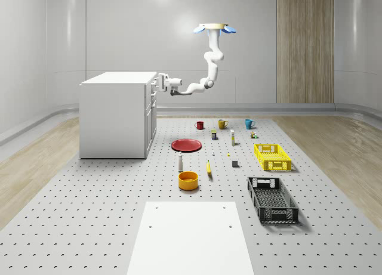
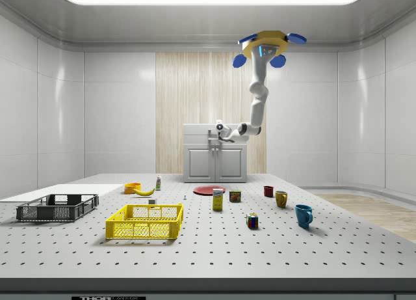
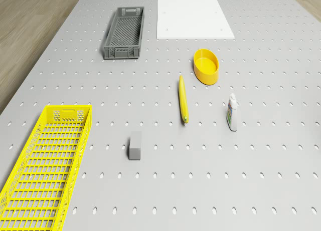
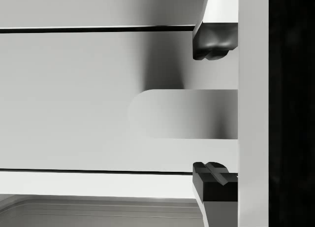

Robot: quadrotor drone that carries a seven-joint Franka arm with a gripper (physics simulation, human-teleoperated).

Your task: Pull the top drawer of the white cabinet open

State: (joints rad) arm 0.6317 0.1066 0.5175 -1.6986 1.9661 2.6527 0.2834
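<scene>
1. The drone (image 1: 215,28) hovers high above the perforated table (image 1: 334,227), over its far end, to the whole-scene view's right of the white cabinet (image 1: 113,117).
2. Its arm (image 1: 210,63) snakes down and reaches sideways to the cabinet's front.
3. The gripper (image 4: 214,109) is right at the top drawer (image 4: 74,99), fingers (image 4: 212,40) spread, one each side of the handle (image 4: 184,113), not clamped.
4. In the side view, the drawer looks flush, unopened.

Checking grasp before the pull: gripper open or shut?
Open. In the wrist view the gripper fingertips sit apart, straddling the top drawer handle, not touching it.
</scene>
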